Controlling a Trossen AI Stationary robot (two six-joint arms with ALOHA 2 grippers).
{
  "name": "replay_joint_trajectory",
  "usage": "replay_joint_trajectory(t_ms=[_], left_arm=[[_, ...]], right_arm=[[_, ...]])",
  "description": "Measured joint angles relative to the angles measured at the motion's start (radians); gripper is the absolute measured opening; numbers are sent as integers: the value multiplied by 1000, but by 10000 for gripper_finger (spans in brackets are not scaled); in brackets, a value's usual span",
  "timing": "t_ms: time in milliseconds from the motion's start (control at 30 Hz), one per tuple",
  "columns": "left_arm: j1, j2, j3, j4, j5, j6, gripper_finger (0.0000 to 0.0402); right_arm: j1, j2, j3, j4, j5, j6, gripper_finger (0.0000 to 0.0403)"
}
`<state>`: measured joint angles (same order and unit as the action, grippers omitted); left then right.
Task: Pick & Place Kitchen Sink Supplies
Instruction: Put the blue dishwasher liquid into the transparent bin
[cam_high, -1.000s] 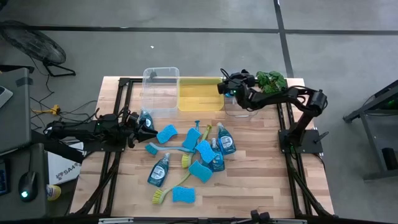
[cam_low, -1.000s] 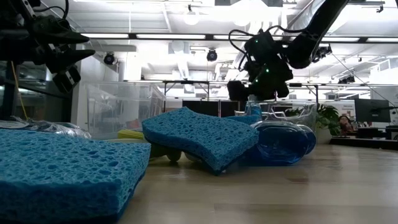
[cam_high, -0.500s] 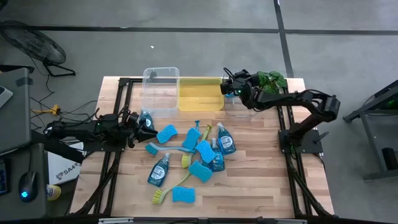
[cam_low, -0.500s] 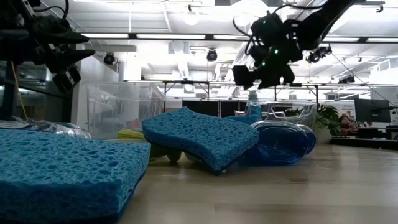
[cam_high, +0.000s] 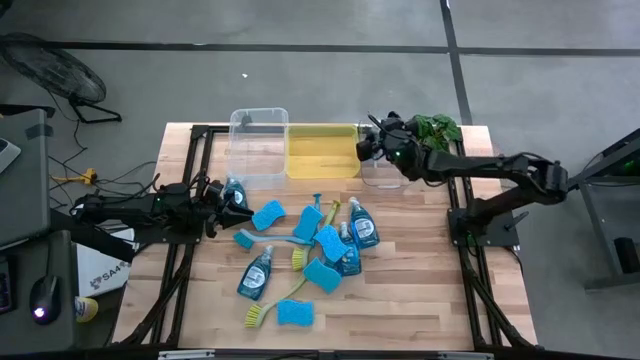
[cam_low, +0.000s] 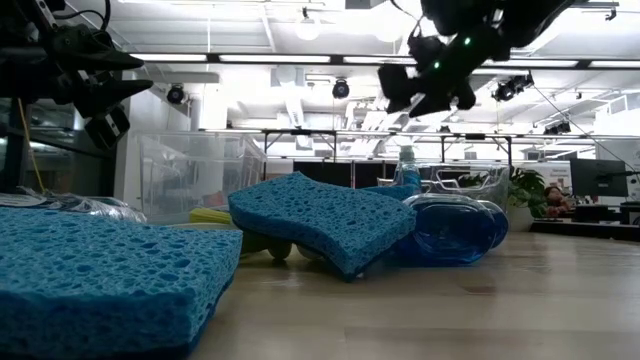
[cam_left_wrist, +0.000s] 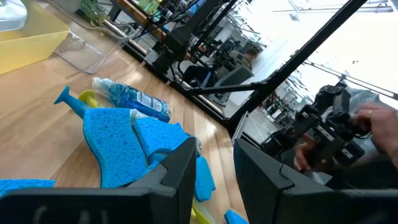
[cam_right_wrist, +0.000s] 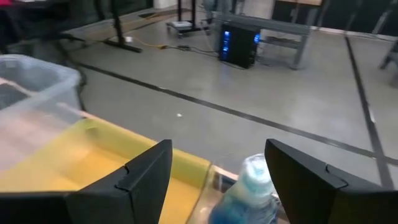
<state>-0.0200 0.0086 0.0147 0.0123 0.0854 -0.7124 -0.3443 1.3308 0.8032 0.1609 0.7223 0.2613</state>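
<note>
- The right gripper (cam_high: 366, 146) was held with its two dark fingers (cam_right_wrist: 146, 177) spread apart and nothing between them, raised above the back of the worktop by the yellow plastic bin (cam_high: 320, 152).
- Just past those fingers, a small clear bottle of blue dish soap (cam_right_wrist: 247, 190) was seen standing in the small clear container (cam_high: 385, 176) beside the yellow bin.
- The left gripper (cam_high: 243, 212) was held well above the left of the wooden worktop (cam_high: 420, 280), its fingers (cam_left_wrist: 177, 171) parted by a narrow gap and empty, the tips pointed at the pile of supplies.
- Below those tips a flat blue rectangular sponge (cam_high: 267, 215) was lying, with another small soap bottle (cam_high: 234, 190) close behind the gripper.
- The rest of the supplies were scattered over the middle of the worktop: soap bottles (cam_high: 361, 224) lying flat, further blue sponges (cam_high: 294, 313), and long-handled blue and yellow-green dish brushes (cam_high: 268, 306).
- A tall clear plastic bin (cam_high: 257, 145) stood to the left of the yellow one, and a green leafy plant (cam_high: 437, 128) sat at the back right corner.
</note>
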Motion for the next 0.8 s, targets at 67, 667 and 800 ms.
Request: replay_joint_trajectory(t_ms=[67, 667, 800], left_arm=[[0, 0, 0, 0, 0, 0, 105], [0, 0, 0, 0, 0, 0, 105], [0, 0, 0, 0, 0, 0, 105]], right_arm=[[22, -28, 0, -21, -1, 0, 251], [328, -142, 0, -163, -24, 87, 251], [379, -142, 0, -172, -24, 105, 251]])
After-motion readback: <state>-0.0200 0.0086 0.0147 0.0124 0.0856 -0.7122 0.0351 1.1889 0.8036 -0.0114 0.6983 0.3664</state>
